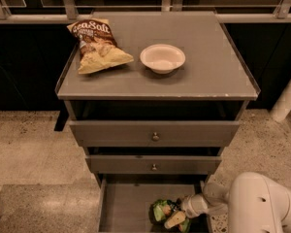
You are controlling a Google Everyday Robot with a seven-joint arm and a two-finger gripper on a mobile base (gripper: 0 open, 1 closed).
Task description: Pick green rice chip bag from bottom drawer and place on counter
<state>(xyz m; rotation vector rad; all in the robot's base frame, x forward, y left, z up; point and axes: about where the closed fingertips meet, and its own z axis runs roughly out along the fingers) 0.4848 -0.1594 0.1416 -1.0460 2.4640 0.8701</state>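
Observation:
The green rice chip bag (163,210) lies crumpled on the floor of the open bottom drawer (126,205), at its right side near the lower edge of the view. My gripper (177,217) reaches in from the right on the white arm (254,205) and is right against the bag, with one pale finger (174,220) lying over the bag's right side. The counter (208,67) is the grey cabinet top above.
A brown-and-yellow Sea Salt bag (96,45) lies at the counter's left. A white bowl (162,58) sits at its middle. Two shallower drawers with knobs (155,136) stand partly pulled out above the bottom drawer. A white post (288,98) stands at right.

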